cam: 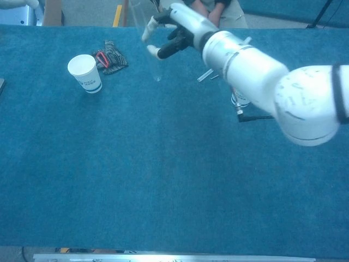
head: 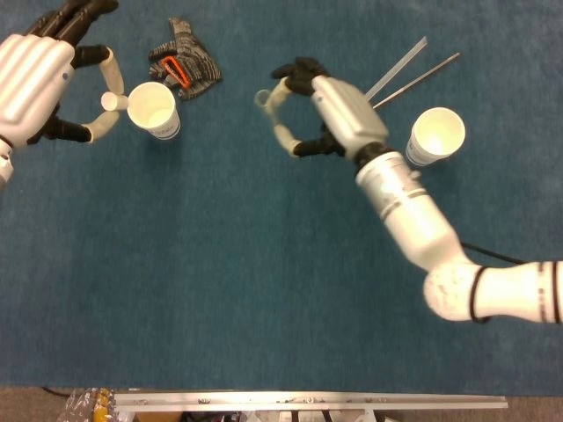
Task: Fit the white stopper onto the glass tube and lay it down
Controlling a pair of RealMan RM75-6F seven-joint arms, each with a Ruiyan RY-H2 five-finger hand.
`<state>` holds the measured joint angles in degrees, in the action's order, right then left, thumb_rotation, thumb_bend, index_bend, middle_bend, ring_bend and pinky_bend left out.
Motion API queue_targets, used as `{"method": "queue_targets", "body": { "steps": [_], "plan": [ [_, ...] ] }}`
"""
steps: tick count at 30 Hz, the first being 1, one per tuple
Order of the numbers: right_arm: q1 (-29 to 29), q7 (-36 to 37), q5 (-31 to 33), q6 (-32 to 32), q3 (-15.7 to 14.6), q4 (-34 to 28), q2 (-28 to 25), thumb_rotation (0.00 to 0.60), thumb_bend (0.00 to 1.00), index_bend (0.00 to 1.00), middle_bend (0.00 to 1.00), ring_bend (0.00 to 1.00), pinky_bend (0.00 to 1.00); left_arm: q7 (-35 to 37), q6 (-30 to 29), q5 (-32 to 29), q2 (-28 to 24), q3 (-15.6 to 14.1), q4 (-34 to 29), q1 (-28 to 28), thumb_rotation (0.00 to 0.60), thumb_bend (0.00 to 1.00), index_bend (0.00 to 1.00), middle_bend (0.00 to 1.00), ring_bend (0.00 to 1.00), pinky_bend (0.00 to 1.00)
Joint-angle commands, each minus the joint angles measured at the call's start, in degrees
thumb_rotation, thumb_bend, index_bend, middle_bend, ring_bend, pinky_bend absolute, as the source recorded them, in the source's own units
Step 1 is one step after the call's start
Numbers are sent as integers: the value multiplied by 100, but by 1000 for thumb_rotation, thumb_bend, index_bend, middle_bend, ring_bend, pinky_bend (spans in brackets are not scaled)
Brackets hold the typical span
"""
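My worktable is covered in teal-blue carpet-like cloth (head: 220,290), with a silver metal rail (head: 308,401) at the bottom edge. In the chest view's upper left I see grey floor (cam: 87,11) with a yellow stripe (cam: 117,15).

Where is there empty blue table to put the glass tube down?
The widest bare blue cloth runs from below the left-side white paper cup to the near metal edge. It is crowded near the grey-and-orange glove, and by the two thin rods beside the other white paper cup.
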<state>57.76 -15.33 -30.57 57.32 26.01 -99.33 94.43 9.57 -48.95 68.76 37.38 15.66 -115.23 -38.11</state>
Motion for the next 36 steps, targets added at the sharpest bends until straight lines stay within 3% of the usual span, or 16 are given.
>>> {"method": "queue_targets", "body": {
  "steps": [1,22,36],
  "plan": [
    [205,-53,188,-51,64,206,224,600,395,597,220,67,181,74,38,-42,-49,36,-42,-10,600,319,529,60,0,0],
    [1223,-262,789,-425,339,1187,1091,600,389,598,220,67,181,24,601,-75,-202,74,-236,-280,600,319,529,56,0,0],
    [1542,-284,923,-475,434,1416,1337,600,388,598,220,67,181,-116,884,-232,-122,52,-224,-482,600,320,529,53,0,0]
  ]
}}
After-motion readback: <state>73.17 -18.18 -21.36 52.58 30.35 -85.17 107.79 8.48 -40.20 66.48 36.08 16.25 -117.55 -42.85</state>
